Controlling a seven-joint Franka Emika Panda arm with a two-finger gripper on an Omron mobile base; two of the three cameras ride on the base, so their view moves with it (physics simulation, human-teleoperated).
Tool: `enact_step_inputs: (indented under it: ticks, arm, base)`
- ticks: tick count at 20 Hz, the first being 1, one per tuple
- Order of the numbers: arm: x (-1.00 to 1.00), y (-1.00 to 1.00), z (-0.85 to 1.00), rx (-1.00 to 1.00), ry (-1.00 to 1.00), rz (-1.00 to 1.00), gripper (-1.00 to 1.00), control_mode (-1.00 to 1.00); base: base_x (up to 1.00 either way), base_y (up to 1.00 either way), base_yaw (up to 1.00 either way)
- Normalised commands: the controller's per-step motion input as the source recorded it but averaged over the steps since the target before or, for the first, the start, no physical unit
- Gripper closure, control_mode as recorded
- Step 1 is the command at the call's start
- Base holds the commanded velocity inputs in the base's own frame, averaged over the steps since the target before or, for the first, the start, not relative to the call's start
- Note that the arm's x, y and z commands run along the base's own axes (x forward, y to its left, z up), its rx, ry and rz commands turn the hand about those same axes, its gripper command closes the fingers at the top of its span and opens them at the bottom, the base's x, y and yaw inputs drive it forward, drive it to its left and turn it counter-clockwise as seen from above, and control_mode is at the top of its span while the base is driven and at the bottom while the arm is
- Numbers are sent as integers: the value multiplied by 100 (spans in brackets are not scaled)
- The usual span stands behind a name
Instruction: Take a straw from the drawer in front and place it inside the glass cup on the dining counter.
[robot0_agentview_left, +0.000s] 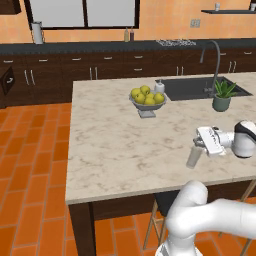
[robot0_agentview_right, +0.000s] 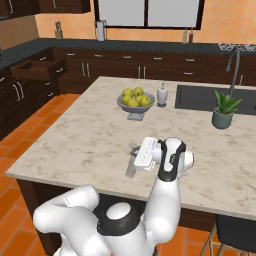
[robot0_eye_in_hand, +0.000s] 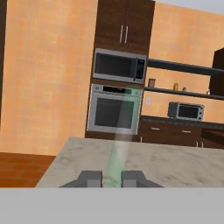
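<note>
My gripper (robot0_agentview_left: 196, 144) lies level over the near part of the dining counter (robot0_agentview_left: 110, 145), fingers pointing left. Its jaws are shut on the straw (robot0_eye_in_hand: 117, 153), which shows as a pale greenish strip running out from between the fingertips (robot0_eye_in_hand: 90, 178) in the hand view. The glass cup (robot0_agentview_left: 193, 156) leans to the right on the marble directly under the fingertips; from the right base it is the glass cup (robot0_agentview_right: 131, 167) just below my gripper (robot0_agentview_right: 134, 150). I cannot tell whether the straw's end touches the cup. The drawer (robot0_agentview_right: 39, 70) hangs open at the far left cabinets.
A bowl of yellow-green fruit (robot0_agentview_left: 147, 98) and a white soap bottle (robot0_agentview_left: 159, 87) stand mid-counter. The sink (robot0_agentview_left: 200, 88), its faucet (robot0_agentview_left: 215, 62) and a potted plant (robot0_agentview_left: 222, 96) are to the right. A stool (robot0_agentview_left: 161, 207) sits under the counter's front edge.
</note>
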Motion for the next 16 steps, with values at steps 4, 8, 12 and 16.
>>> enact_step_inputs:
  ticks: [4, 8, 12, 16]
  arm:
    - [10, 19, -14, 0, 0, 0, 100, -100]
    - [0, 15, -4, 0, 0, 0, 100, -100]
    - [-20, 0, 0, 0, -4, 0, 100, -100]
    - [-11, 0, 0, 0, -4, 0, -100, -100]
  base:
    - [0, 0, 0]
    - [0, 0, 0]
    - [0, 0, 0]
    - [0, 0, 0]
